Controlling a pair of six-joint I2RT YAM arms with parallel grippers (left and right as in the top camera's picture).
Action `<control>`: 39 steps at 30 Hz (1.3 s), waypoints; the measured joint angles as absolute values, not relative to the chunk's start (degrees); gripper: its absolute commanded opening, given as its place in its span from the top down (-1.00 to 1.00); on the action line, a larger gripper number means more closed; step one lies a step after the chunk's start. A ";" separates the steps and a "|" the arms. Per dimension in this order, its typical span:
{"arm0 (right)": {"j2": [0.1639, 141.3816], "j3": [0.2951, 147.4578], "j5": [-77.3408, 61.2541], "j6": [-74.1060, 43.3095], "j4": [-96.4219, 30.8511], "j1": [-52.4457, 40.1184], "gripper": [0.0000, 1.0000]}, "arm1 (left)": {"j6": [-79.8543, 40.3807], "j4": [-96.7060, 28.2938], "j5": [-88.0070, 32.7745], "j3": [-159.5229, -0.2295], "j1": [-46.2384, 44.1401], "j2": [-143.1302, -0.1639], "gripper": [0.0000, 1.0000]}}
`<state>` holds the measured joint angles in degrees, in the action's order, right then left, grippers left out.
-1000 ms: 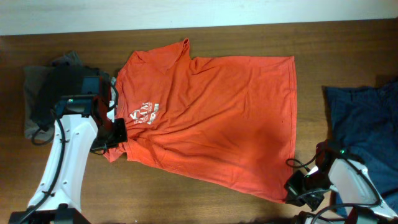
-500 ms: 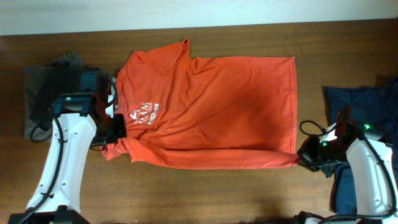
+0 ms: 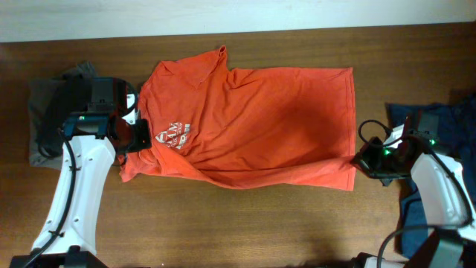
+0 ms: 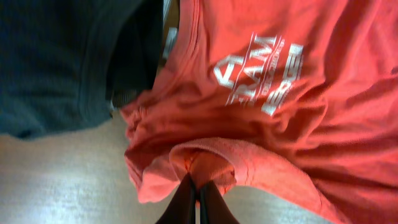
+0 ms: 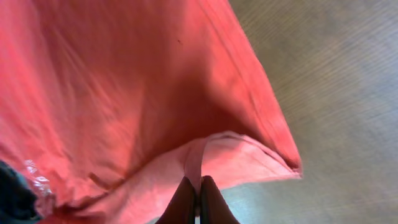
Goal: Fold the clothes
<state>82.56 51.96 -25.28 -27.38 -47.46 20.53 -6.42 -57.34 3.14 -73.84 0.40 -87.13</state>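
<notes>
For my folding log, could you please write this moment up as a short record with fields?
Garment in work: orange-red T-shirt, lying on the wooden table
Print: white lettering, facing up
Left gripper: shut on the shirt's near edge, sleeve end
Right gripper: shut on the near hem corner
Other clothes: navy garment far right; dark grey and black garments far left

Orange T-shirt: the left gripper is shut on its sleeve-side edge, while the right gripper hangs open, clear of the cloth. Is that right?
Not quite. The left gripper is shut on the orange T-shirt at its sleeve-side edge, as you say. The right gripper is not open or clear, though: it is shut on a fold of the shirt near the hem corner. The right wrist view shows this.
</notes>
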 measured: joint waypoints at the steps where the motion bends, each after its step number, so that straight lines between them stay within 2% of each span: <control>1: 83.37 51.96 -25.87 -27.83 -46.11 20.53 0.92 | -6.17 -56.62 3.14 -73.84 0.40 -87.13 0.91; 10: 87.33 51.96 -27.79 -29.36 -37.08 20.53 0.92 | -4.08 -48.16 1.41 -73.84 0.40 -90.65 0.92; 17: 91.02 51.96 -28.03 -30.02 -34.54 20.53 0.92 | -3.99 -46.19 0.54 -73.87 0.40 -97.47 0.99; 26: 94.35 51.96 -28.01 -30.06 -28.93 20.53 0.90 | -3.86 -41.67 1.83 -73.87 0.40 -100.29 0.99; 39: 94.35 51.96 -27.29 -30.04 -28.62 20.53 0.90 | -6.94 -36.34 6.85 -73.87 0.40 -100.29 0.99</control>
<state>94.35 51.96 -27.29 -30.04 -28.62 20.53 -6.94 -36.34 6.85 -73.87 0.40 -100.29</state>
